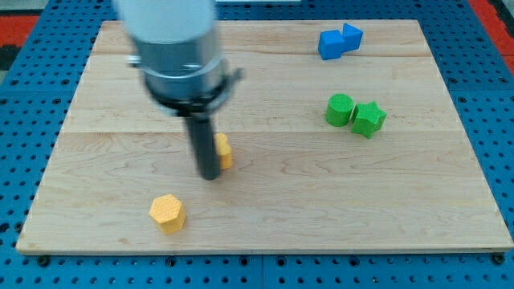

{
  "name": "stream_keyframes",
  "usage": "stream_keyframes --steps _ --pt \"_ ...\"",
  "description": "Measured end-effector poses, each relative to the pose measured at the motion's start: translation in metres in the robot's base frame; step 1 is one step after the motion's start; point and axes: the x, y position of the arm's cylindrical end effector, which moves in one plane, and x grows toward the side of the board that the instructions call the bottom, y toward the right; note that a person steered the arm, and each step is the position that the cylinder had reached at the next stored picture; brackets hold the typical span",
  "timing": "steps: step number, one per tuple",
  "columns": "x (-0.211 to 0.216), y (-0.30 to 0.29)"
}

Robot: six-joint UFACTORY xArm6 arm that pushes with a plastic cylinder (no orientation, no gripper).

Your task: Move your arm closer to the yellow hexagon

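Observation:
The yellow hexagon (168, 213) lies on the wooden board (265, 209) near the view's bottom left. My tip (210, 175) rests on the board above and to the right of it, a short gap away. A second yellow block (224, 151) sits right beside the rod, on its right, partly hidden by it; its shape is unclear.
Two blue blocks (338, 41) touch each other at the view's top right. A green round-ish block (340, 109) and a green block (369, 119) sit side by side at the right. The board ends at a blue perforated table.

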Motion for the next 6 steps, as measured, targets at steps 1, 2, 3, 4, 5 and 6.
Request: stream_keyframes --steps 1,2,3,4,5,6 --pt "-0.081 0.037" --pt "-0.078 0.082" --pt "0.043 0.115" --pt "0.106 0.076" --pt "0.106 0.044" --pt "0.099 -0.039"
